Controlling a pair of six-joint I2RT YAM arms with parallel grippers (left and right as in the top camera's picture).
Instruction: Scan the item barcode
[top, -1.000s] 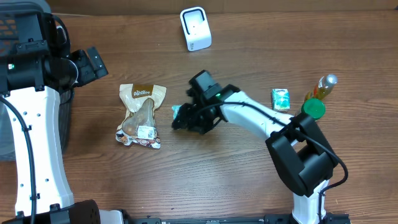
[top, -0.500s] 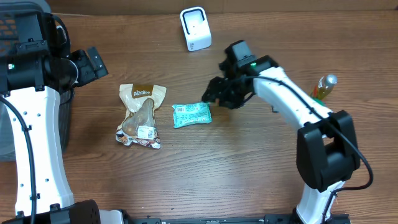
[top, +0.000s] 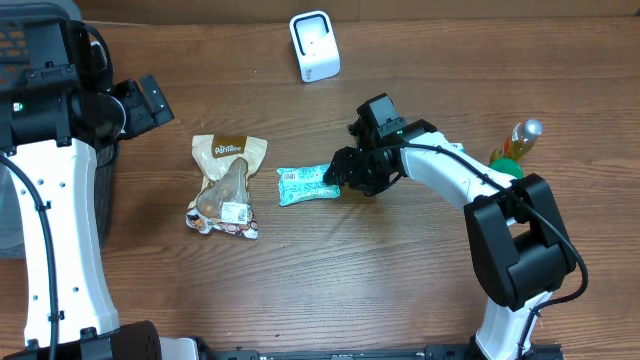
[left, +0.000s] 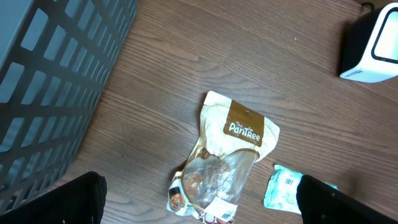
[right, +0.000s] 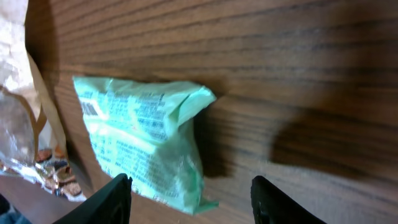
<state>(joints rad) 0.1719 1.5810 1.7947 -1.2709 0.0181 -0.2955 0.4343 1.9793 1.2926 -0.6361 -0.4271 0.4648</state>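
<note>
White-shelled arms (top: 440, 176) — black joints (top: 512, 262) (black cables (top: 37, 205) trailing).

Bare table (top: 350, 290) runs along the whole near side, below the bag (top: 228, 185) and the packet (top: 306, 185). A broad bare band also lies between these two and the scanner (top: 314, 46) at the far edge. Bag and packet lie close together, with only a thin strip of wood between them. The packet's right end is closed off by the right gripper (top: 340, 178), jaws apart at that end, and the right arm (top: 445, 172) slants across the table behind it. A bottle (top: 522, 138) and a green cap (top: 510, 170) stand just beyond that arm. The left gripper (top: 150, 100), jaws wide, hangs left of the bag over bare wood, and the basket (left: 68, 56) walls the left edge.
</note>
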